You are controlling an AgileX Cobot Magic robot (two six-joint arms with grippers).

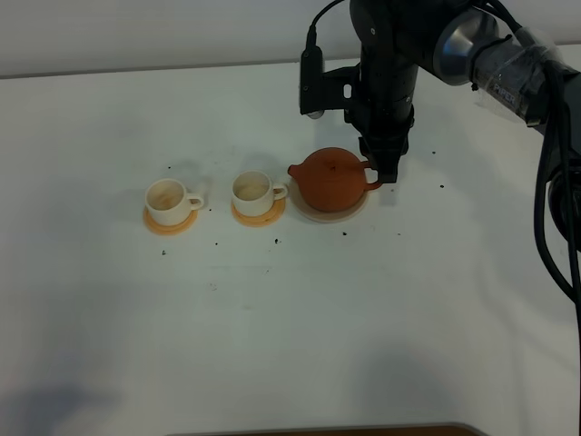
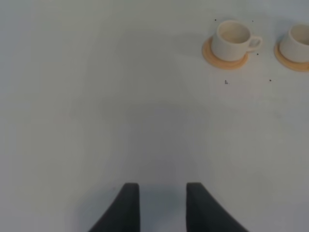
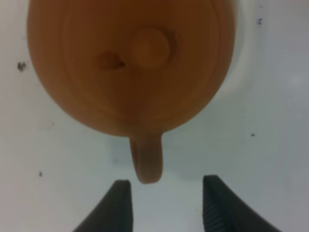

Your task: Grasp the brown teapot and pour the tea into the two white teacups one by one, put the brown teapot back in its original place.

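The brown teapot (image 1: 331,180) sits on its pale saucer (image 1: 352,214), the original place, on the white tabletop (image 1: 272,318). Its spout looks toward the two white teacups (image 1: 254,192), so the pouring way is short. The nearer one is just beside the spout and the farther teacup (image 1: 170,200) is beyond it, each on an orange coaster (image 1: 259,216). The handle (image 3: 146,162) points away from the cups, toward the right arm (image 1: 390,82), which is probably why this arm takes the pot. The right jaws are wide open, and the handle's end lies between their tips, nearer to one of them. I see no contact, so I judge the grasp is not yet made. The left jaws are open too, holding nothing, over bare tabletop well apart from the cups.
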